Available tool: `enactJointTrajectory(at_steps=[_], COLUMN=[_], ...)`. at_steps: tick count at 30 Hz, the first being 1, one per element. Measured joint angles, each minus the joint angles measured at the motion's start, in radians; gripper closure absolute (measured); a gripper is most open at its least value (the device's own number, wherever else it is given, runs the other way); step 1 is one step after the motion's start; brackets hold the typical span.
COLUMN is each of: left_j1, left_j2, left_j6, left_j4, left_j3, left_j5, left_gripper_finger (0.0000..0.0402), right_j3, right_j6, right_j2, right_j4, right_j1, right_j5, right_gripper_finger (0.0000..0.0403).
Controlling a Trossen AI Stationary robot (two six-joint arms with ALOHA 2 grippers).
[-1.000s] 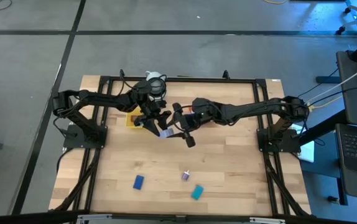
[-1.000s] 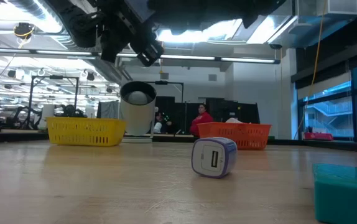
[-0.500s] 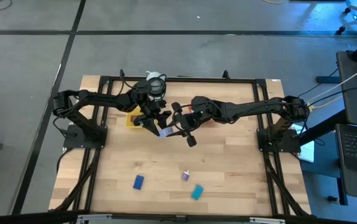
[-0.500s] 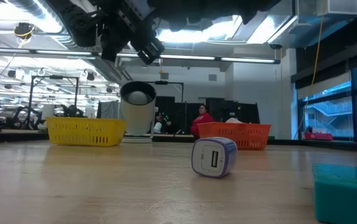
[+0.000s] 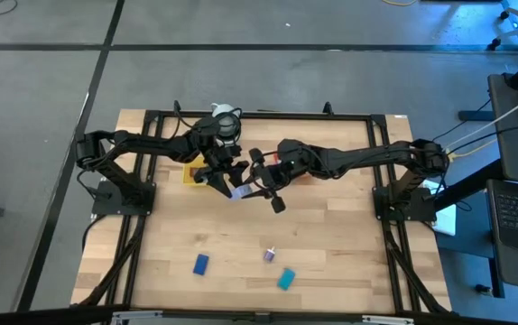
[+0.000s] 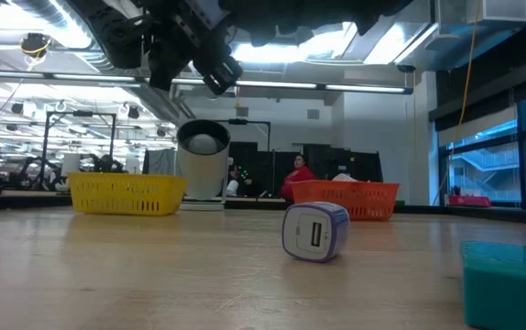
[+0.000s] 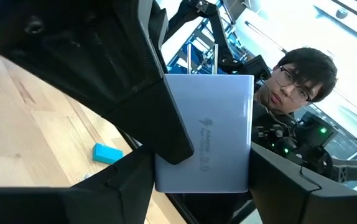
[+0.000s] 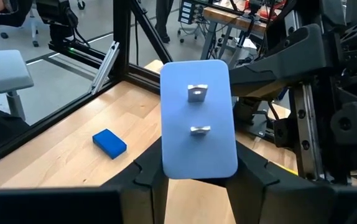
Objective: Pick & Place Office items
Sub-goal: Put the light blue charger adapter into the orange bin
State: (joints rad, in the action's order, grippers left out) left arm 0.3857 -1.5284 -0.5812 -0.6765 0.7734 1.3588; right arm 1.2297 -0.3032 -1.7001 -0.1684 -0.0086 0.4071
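Note:
A pale lavender charger block (image 5: 238, 191) with two metal prongs (image 8: 195, 93) hangs in the air over the table's middle, between my two grippers. My left gripper (image 5: 230, 183) reaches it from the left and my right gripper (image 5: 246, 188) from the right, the right one shut on it and the left one opening around it. A blue block (image 5: 201, 263), a small purple-and-white cube (image 5: 269, 255) and a teal block (image 5: 285, 279) lie flat on the wood near the front edge. My left gripper has the block's two narrow sides (image 7: 245, 130) between its two fingers (image 7: 278, 180), coming in level. The block is lifted clear of the table. My right gripper pinches the sides of the block's other end (image 8: 166, 163) between its two fingers (image 8: 147, 171), coming in nearly level from the table's right. The pronged face (image 8: 198, 74) turns toward its wrist.
A yellow tray (image 6: 126, 193) and a red tray (image 6: 345, 197) stand at the back of the table, partly under the arms, with a white round device (image 5: 226, 116) behind them. A black frame (image 5: 259, 115) rims the table. A person (image 7: 296, 81) is beyond the table.

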Motion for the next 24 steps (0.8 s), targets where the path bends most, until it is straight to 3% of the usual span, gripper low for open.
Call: enactJointTrajectory(at_steps=[7, 24], left_j1=[0.034, 0.103], left_j2=[0.002, -0.002], left_j6=[-0.011, 0.003], left_j4=[0.001, 0.007], left_j3=[0.000, -0.004], left_j5=[-0.007, 0.005], left_gripper_finger=[0.0151, 0.0149], right_j3=[0.000, 0.003], right_j6=[0.003, 0.000], right_j2=[0.037, 0.177], right_j4=[0.034, 0.147], right_j1=[-0.001, 0.001], right_j5=[-0.023, -0.062], right_gripper_finger=[0.0282, 0.0282])
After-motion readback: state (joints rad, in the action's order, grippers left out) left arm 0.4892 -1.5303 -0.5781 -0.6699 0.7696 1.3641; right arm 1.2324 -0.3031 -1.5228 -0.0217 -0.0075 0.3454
